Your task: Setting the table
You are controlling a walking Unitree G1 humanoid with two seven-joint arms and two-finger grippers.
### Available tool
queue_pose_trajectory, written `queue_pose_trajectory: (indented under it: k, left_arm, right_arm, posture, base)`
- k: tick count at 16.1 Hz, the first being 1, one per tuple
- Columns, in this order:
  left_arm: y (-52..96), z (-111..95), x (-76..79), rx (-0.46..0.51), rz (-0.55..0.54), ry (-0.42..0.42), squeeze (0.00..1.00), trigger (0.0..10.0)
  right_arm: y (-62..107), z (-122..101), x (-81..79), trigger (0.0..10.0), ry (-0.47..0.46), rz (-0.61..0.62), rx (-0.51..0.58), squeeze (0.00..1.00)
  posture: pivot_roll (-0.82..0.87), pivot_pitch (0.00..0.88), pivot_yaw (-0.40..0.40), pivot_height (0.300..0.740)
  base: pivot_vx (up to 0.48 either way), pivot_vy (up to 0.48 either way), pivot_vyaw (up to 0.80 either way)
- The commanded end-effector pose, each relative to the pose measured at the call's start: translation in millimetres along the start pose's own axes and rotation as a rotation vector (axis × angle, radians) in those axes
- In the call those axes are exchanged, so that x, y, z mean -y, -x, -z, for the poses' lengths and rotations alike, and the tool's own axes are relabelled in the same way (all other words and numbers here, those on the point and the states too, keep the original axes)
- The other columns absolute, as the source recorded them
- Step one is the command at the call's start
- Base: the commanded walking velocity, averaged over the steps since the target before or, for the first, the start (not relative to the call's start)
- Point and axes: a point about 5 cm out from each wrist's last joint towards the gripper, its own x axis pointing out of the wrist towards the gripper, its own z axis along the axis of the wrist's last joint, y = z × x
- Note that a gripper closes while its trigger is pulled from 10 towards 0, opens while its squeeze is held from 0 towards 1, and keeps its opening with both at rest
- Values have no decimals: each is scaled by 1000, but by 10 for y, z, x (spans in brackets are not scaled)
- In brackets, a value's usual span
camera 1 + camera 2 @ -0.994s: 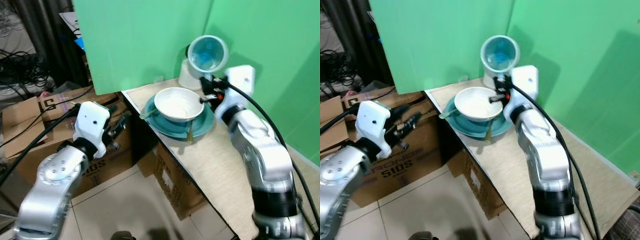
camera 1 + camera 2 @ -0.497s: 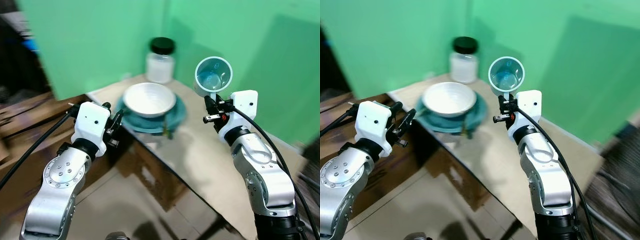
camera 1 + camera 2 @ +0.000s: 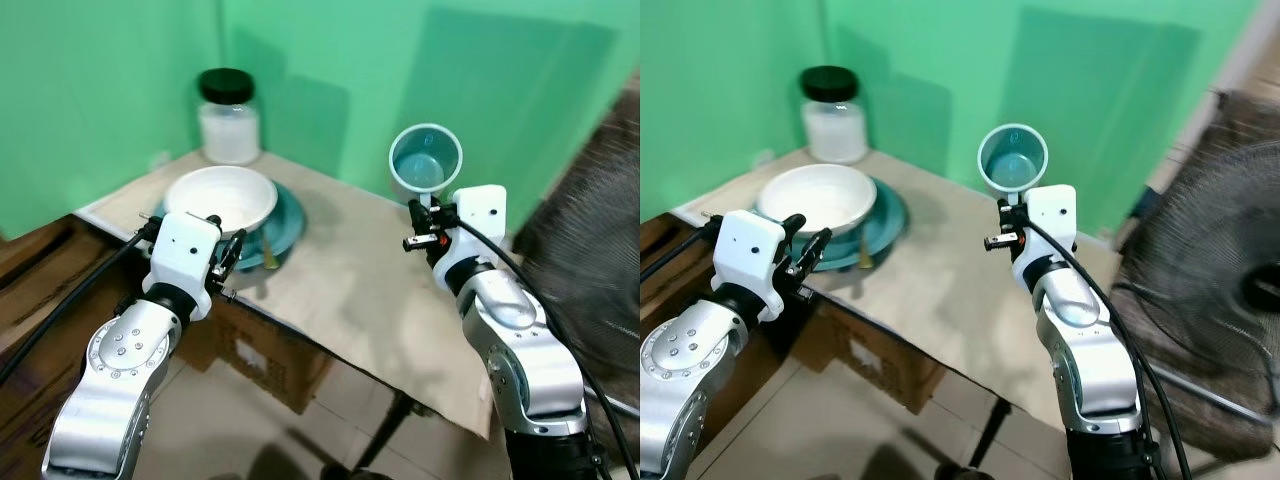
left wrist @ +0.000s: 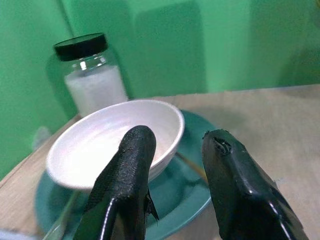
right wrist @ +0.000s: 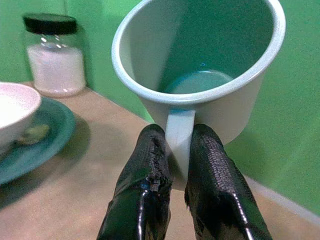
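A pale blue mug (image 3: 426,161) hangs in the air above the far right of the table (image 3: 340,290), its mouth turned toward me. My right gripper (image 5: 175,160) is shut on the mug's handle (image 5: 179,137). A white bowl (image 3: 221,197) rests on a teal plate (image 3: 283,222) at the table's left end, with two thin utensils (image 3: 267,246) lying on the plate. My left gripper (image 4: 175,150) is open and holds nothing; it hovers at the table's near left edge, pointing at the bowl.
A glass jar (image 3: 228,117) with a black lid and white contents stands behind the bowl. Green screens close off the back. A black fan grille (image 3: 1210,290) is on the right. Cardboard boxes (image 3: 250,350) sit under the table.
The camera has swung to the right, so the plate, bowl and jar sit further left in view. The mug stays held in my right gripper.
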Motion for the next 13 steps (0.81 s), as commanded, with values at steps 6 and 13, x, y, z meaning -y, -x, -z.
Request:
queue_pose_trajectory:
  k: [6,13]
  left_arm:
    - [-41,11,33,-6,-10,21,0,10000]
    - [-19,11,26,-6,-37,28,0,10000]
  right_arm:
    - [19,7,-12,10000,0,-17,-33,0]
    - [0,4,-90,10000,21,-89,-44,0]
  posture:
    - [228,0,-93,740]
    - [242,0,-111,740]
  base:
    - [0,0,-267]
    - [0,0,-571]
